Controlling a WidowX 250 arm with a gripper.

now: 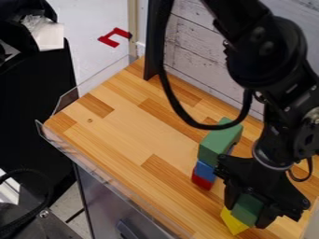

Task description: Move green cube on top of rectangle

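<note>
The tool (249, 209) squeezes the green cube (248, 210) from 2 sides, by the yellow block (232, 222), maybe to lift it onto the rectangle (218, 142).

Smooth wood tabletop (128, 133), glossy grain

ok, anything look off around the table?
One thing: a red bracket-shaped piece sits beyond the tabletop, apart from the blocks; can't tell what it belongs to. Green rectangle looks steady atop the blue block. No visible spill.
</note>
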